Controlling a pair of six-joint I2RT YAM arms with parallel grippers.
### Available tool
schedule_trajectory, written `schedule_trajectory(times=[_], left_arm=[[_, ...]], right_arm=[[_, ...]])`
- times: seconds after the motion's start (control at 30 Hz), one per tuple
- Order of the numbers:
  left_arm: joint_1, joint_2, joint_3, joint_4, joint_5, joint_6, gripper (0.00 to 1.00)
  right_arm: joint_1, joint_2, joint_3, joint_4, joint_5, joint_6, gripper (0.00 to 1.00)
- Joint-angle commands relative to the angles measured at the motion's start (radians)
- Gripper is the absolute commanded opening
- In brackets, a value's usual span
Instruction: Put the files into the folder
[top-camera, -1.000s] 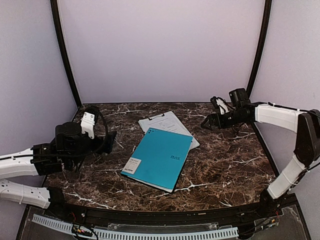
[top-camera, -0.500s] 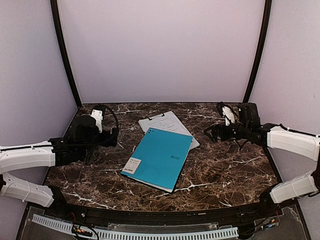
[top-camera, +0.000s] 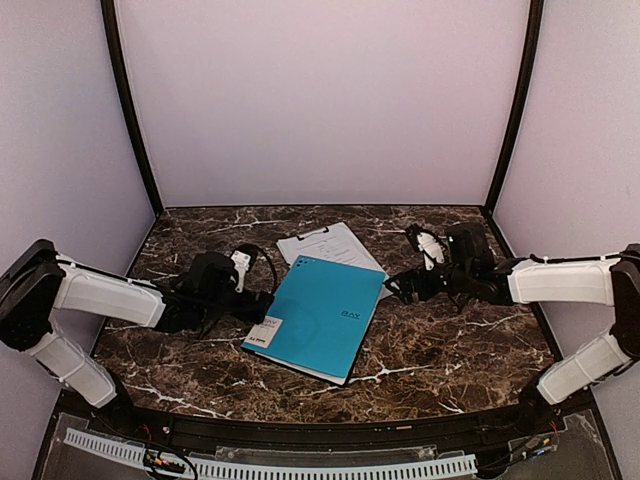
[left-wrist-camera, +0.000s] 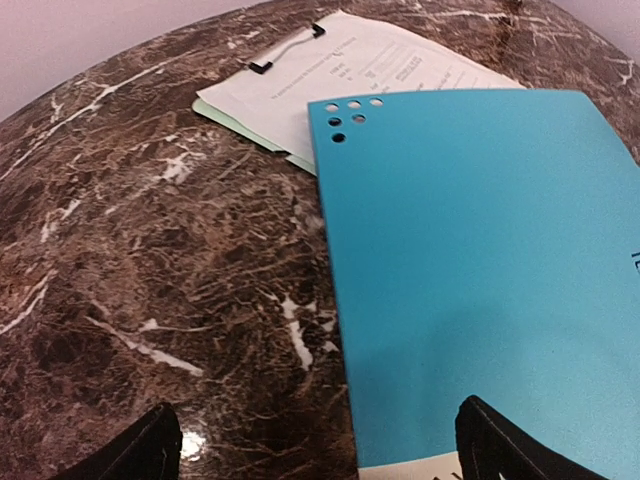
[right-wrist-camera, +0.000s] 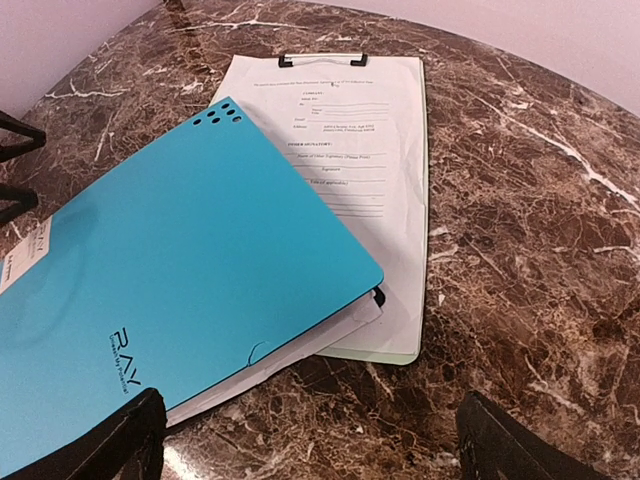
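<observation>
Folder (top-camera: 320, 315) lies shut between left claw (top-camera: 262, 302) and right claw (top-camera: 395, 288), both spread wide and empty, probably poised to open it

Folder (top-camera: 322, 315) lay shut on marble table (top-camera: 450, 345), teal cover up, turned at slant. White label (top-camera: 265, 331) sat at its near-left corner. Clipboard (top-camera: 335, 245) (white sheet on it, print too small to read) lay behind, with folder's far corner overlapping it. Left gripper (top-camera: 262, 304) was low at folder's left edge, just beside label; contact unclear. Right gripper (top-camera: 396, 288) was low beside folder's right corner, near clipboard's right edge.
</observation>
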Motion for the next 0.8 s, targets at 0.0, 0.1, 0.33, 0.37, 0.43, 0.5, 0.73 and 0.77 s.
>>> schedule_trajectory(times=[0.0,0.1,0.33,0.37,0.43,0.5,0.73,0.77], left_arm=[[-0.070,0.092,0.062,-0.037,0.004,0.042,0.95],[-0.101,0.168,0.083,-0.075,-0.048,0.041,0.92],[-0.135,0.240,0.034,-0.132,-0.101,-0.038,0.87],[-0.136,0.247,0.021,-0.121,-0.090,-0.059,0.87],[-0.138,0.259,-0.010,-0.104,-0.067,-0.088,0.86],[-0.139,0.273,-0.034,-0.088,-0.052,-0.113,0.85],[-0.137,0.258,-0.044,-0.067,-0.021,-0.121,0.85],[-0.137,0.243,-0.041,-0.058,-0.018,-0.115,0.85]], right_arm=[[0.029,0.037,0.029,0.044,0.016,0.013,0.99],[0.040,0.057,0.036,0.042,0.020,0.013,0.99],[0.048,0.063,0.034,0.032,0.025,0.014,0.99],[0.049,0.062,0.033,0.031,0.024,0.015,0.99],[0.048,0.065,0.036,0.029,0.023,0.016,0.99],[0.050,0.071,0.042,0.025,0.020,0.016,0.99],[0.056,0.073,0.070,-0.012,0.034,0.004,0.99],[0.055,0.066,0.076,-0.022,0.042,-0.001,0.99]])
